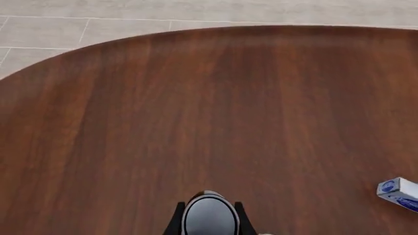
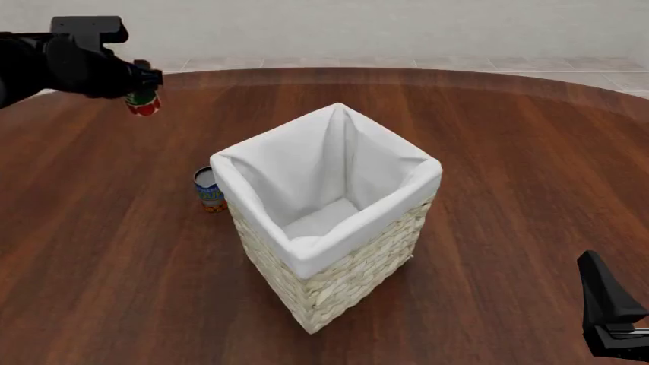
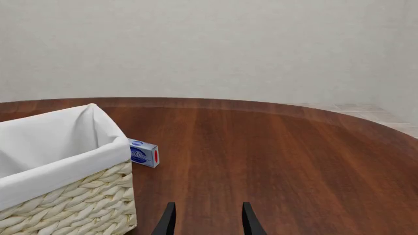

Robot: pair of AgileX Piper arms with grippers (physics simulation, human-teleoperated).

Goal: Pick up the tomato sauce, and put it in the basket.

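Holding the tomato sauce [image 2: 143, 103] aloft at far left, left gripper [image 2: 137, 85] clenched round it.
The basket [image 2: 335, 262] stands to its near right; right gripper [image 3: 207, 215] idle at near right, fingers parted, empty.

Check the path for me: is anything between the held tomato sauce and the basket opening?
Nothing visible. The left gripper holds the tomato sauce above the table, left of and beyond the basket. The blue can sits lower, beside the basket.
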